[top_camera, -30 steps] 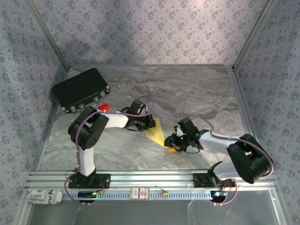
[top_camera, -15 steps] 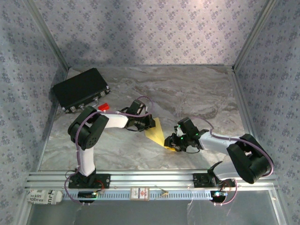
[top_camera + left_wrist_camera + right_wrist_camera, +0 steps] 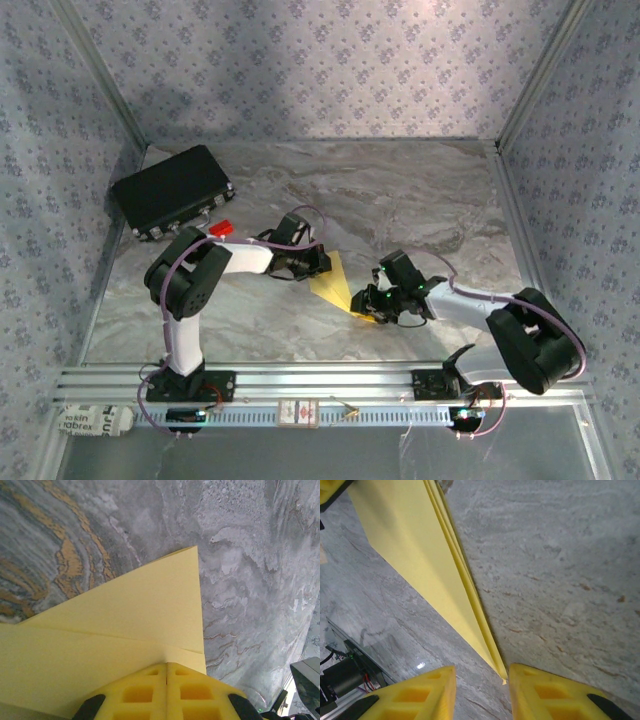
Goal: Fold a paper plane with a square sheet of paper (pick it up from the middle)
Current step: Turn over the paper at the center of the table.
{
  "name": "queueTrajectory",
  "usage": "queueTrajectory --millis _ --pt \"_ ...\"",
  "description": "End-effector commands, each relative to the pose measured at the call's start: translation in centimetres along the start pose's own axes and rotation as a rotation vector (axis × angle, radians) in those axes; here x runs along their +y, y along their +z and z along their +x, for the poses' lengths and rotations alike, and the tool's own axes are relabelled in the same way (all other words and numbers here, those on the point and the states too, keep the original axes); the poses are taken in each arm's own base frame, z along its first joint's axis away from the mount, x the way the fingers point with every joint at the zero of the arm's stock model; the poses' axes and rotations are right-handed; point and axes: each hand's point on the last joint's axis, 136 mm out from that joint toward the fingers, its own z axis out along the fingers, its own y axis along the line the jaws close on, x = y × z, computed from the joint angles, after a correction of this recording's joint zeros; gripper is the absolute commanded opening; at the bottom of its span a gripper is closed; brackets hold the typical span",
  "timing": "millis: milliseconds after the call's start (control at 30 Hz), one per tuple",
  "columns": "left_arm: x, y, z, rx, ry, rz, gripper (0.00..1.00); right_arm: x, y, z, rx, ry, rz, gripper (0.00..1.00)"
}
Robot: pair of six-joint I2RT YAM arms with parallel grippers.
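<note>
Top view: the paper plane [image 3: 336, 282] lies flat on the marble table [image 3: 420, 200], roughly mid-table and nearer the front rail, as a narrow yellow wedge. It spans the gap between your two grippers. Your left gripper [image 3: 318, 265] sits at the wedge's far, left end and your right gripper [image 3: 367, 311] at its near, right end. Left wrist view: the left gripper [image 3: 166, 680] has its yellow fingers [image 3: 137, 695] closed flush, with no gap at the seam. Their tips meet the paper plane [image 3: 125, 625] where a folded flap's edge crosses. The broad face of the paper shows, so you cannot tell if any layer is pinched between the fingers. Right wrist view: the right gripper [image 3: 481, 674] is released, with its fingers [image 3: 420, 692] spread. The layered long edge of the paper plane [image 3: 405, 545] runs down into the gap between them, and its end sits just beside the right-hand finger. You cannot tell if it touches. The black case [image 3: 172, 190] sits at the far left corner, the small red block [image 3: 221, 228] just beside it, both well apart from the paper.
</note>
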Motion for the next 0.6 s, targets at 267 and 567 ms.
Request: queueTrajectory --millis 267,567 --pt "1.9 -0.2 0.9 0.015 -0.046 -0.058 0.05 -0.8 0.2 0.6 0.018 0.005 0.026 0.35" --pt "1.9 -0.2 0.9 0.013 -0.05 -0.055 0.05 -0.1 0.6 0.3 0.027 -0.009 -0.001 0.33"
